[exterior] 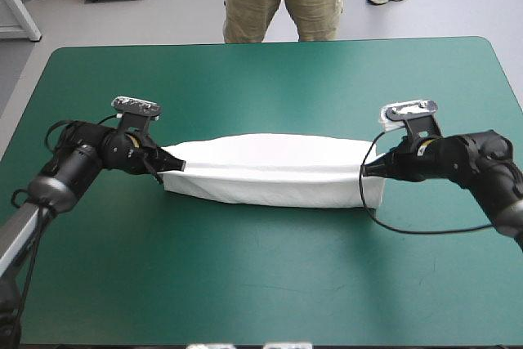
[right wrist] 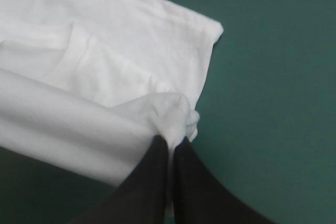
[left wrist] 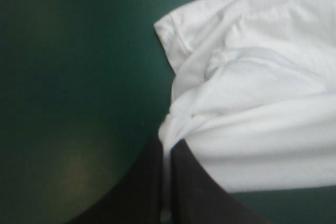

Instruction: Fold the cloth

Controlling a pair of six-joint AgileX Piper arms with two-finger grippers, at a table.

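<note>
Across the middle of the high view, the T-shirt (exterior: 274, 171) lies on the teal-green counter (exterior: 261, 284) as a long, narrow white band. It runs from left of centre to right of centre, with one layer doubled over along its length. The left arm (exterior: 82, 161) reaches in low from the left edge of the frame. The left jaws are all but closed on a gathered pinch of fabric at the band's left end, the black fingers (left wrist: 142, 187) parted only by the thin sheet between them. Just ahead of them a hemmed sleeve edge (left wrist: 168, 35) rests on the cover. The right arm (exterior: 470, 157) comes in from the right edge. The right jaws likewise nip a small bunch of cloth at the band's right end, fingers (right wrist: 152, 182) nearly touching. Beyond them a flat lower layer ends in a squared hemmed corner (right wrist: 212, 27).
</note>
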